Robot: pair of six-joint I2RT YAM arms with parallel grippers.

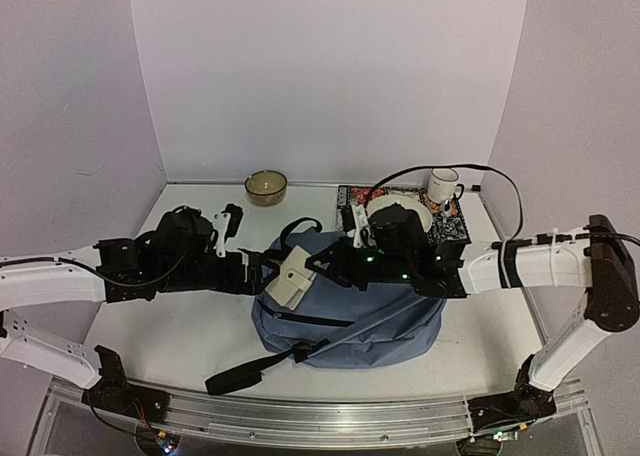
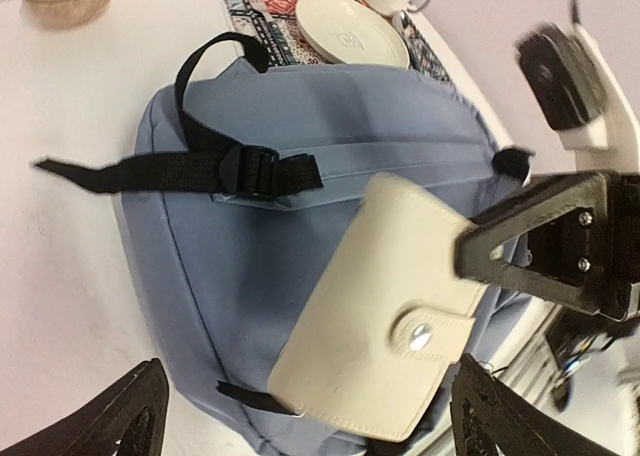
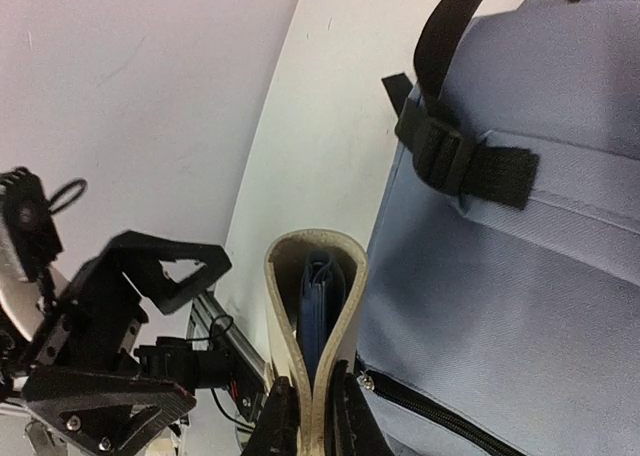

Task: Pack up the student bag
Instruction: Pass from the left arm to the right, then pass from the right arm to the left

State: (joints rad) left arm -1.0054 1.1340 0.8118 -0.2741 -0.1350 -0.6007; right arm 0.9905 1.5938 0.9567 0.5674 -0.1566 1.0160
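Note:
The blue-grey student bag [image 1: 350, 316] lies flat in the middle of the table, its black straps and buckle [image 2: 255, 171] facing up. My right gripper [image 1: 314, 268] is shut on a cream snap wallet [image 1: 290, 279] and holds it over the bag's left part. In the right wrist view the wallet [image 3: 315, 296] shows edge-on, with blue inner leaves, next to the bag's black zipper [image 3: 440, 416]. My left gripper [image 1: 255, 272] is open and empty just left of the wallet. In the left wrist view the wallet [image 2: 380, 316] hangs between its spread fingertips [image 2: 125, 416].
A tan bowl [image 1: 266, 186] stands at the back. A white plate [image 1: 400, 216] and a white mug [image 1: 441, 186] sit on a patterned mat [image 1: 450, 224] behind the bag. A loose black strap [image 1: 240, 371] trails toward the front rail.

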